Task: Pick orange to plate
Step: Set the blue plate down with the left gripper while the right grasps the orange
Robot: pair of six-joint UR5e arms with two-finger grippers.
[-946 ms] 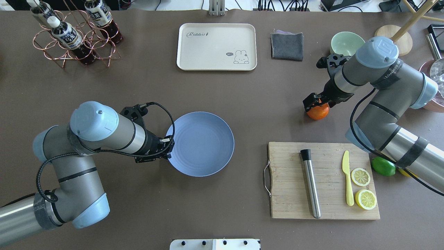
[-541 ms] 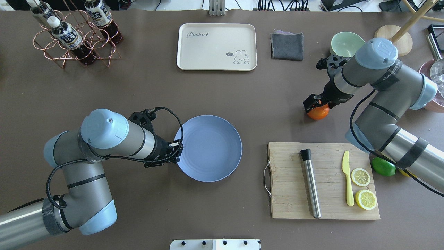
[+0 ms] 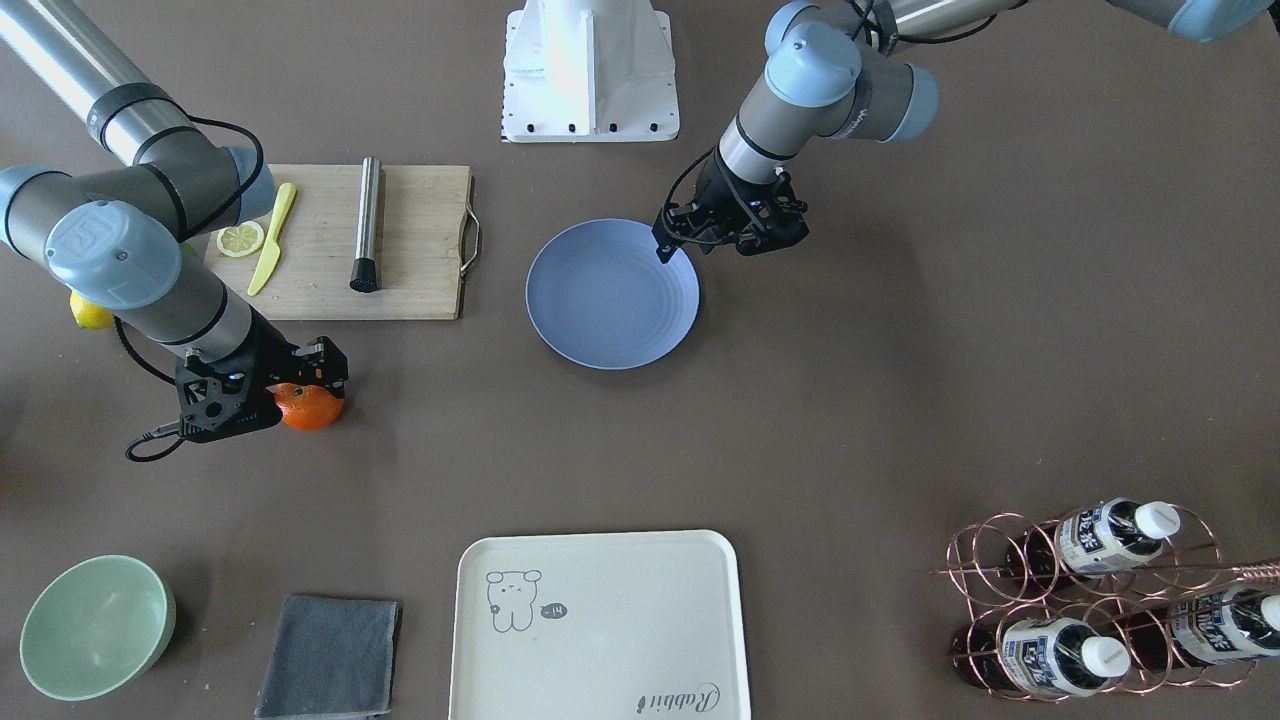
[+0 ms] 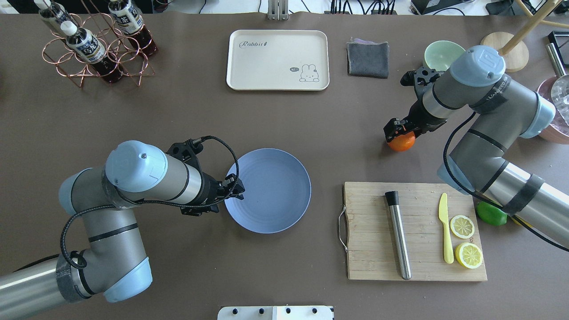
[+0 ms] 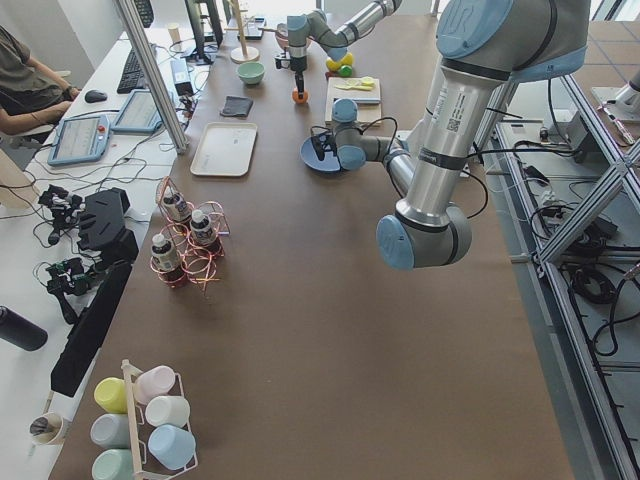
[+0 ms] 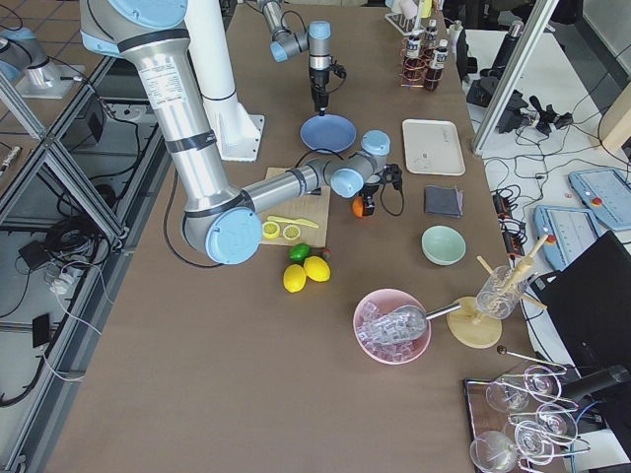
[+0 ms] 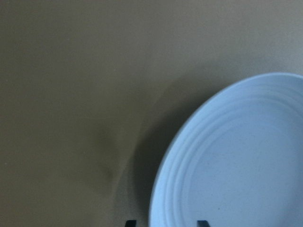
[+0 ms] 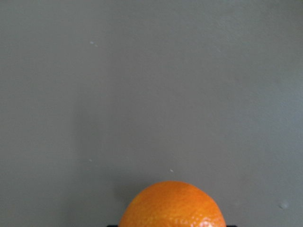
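The orange (image 4: 401, 143) sits between the fingers of my right gripper (image 4: 398, 133), which is shut on it at the table's right side, behind the cutting board. In the right wrist view the orange (image 8: 173, 205) fills the bottom edge, with bare table beyond it. In the front view the orange (image 3: 310, 408) shows beside the right gripper (image 3: 290, 395). The blue plate (image 4: 275, 195) lies flat at mid table. My left gripper (image 4: 233, 189) is open at the plate's left rim. In the left wrist view its two fingertips stand apart, one on each side of the plate's (image 7: 246, 165) rim.
A wooden cutting board (image 4: 373, 231) with a steel muddler, a yellow knife and lemon slices lies right of the plate. A lime (image 4: 491, 213) sits beyond the board. At the back are a cream tray (image 4: 278, 60), a grey cloth (image 4: 367, 58), a green bowl (image 4: 440, 55) and a bottle rack (image 4: 95, 44).
The plate slid to the right and a little toward the robot with my left gripper, whose fingers have since spread. My right gripper with the orange shifted slightly left.
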